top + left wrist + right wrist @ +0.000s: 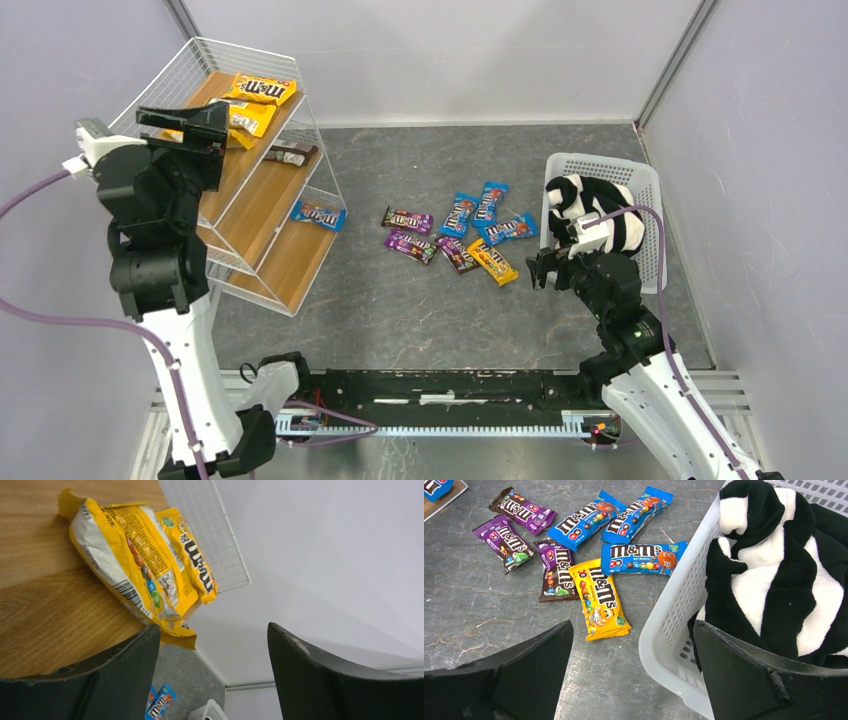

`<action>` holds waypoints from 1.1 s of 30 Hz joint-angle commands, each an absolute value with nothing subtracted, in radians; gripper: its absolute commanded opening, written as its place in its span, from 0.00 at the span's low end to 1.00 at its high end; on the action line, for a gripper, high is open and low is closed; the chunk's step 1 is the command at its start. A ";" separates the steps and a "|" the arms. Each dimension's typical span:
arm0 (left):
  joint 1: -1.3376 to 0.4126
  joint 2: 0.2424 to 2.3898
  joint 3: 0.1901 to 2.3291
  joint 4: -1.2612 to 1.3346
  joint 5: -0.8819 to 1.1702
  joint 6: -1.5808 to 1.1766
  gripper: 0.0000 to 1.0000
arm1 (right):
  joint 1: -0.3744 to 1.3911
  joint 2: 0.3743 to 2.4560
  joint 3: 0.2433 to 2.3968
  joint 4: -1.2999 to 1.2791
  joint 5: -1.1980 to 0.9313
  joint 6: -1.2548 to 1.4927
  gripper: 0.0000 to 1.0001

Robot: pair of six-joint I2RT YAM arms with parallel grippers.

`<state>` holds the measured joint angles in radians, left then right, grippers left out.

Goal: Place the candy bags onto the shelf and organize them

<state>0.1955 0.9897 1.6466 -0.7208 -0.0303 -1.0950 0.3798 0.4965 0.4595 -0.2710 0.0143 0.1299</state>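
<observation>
I am seeing the left gripper (214, 630) with its jaws apart and nothing between them, hovering just off the top board of the shelf (262, 190); three yellow candy bags (150, 570) are lying overlapped on that smooth light-wood board, glossy and creased, the upper one showing its white barcode panel; in the overhead view the gripper's black body is hiding the left end of one of them, so I cannot tell how far it reaches; a dark packet (290, 153) is sitting on the middle board, its print too small to read, and a blue packet (319, 214) is resting at the right end of the bottom board; the shelf's white wire grid is running out of the left wrist view at the top; the right gripper (634, 625) is also standing wide, holding nothing, over the grey veined floor (474, 610); seven loose packets (599, 600) are lying flat in the upper left of the right wrist view, three blue, three purple or brown, one yellow, some touching; the white lattice basket (674, 615) on the right is holding a soft black-and-white striped cloth (774, 580), both being cut off by the frame edge.
</observation>
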 commanded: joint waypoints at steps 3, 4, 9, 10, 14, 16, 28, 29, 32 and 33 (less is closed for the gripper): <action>0.208 0.975 1.730 -0.715 0.091 -0.743 0.92 | 0.385 0.492 0.459 -0.225 0.002 0.136 0.98; 0.207 0.987 1.740 -0.732 0.109 -0.710 0.93 | 0.385 0.492 0.459 -0.225 0.002 0.135 0.98; 0.208 1.033 1.795 -0.794 0.192 -0.595 0.95 | 0.385 0.500 0.460 -0.226 0.003 0.134 0.98; 0.208 1.040 1.813 -0.808 0.191 -0.579 0.95 | 0.384 0.502 0.460 -0.227 0.002 0.135 0.98; 0.208 1.089 1.928 -0.882 0.145 -0.486 0.95 | 0.384 0.510 0.462 -0.229 0.003 0.134 0.98; 0.208 1.125 1.999 -0.940 0.100 -0.440 0.95 | 0.384 0.511 0.462 -0.228 0.003 0.135 0.98; 0.209 1.146 1.985 -1.012 0.047 -0.339 0.94 | 0.385 0.527 0.462 -0.226 0.002 0.133 0.98; 0.209 1.142 1.974 -1.003 0.058 -0.341 0.94 | 0.385 0.529 0.463 -0.226 0.002 0.133 0.98; 0.209 1.141 1.955 -0.989 0.088 -0.340 0.94 | 0.385 0.533 0.465 -0.229 0.002 0.133 0.98; 0.208 1.145 1.954 -0.995 0.085 -0.342 0.94 | 0.384 0.534 0.465 -0.230 0.002 0.134 0.98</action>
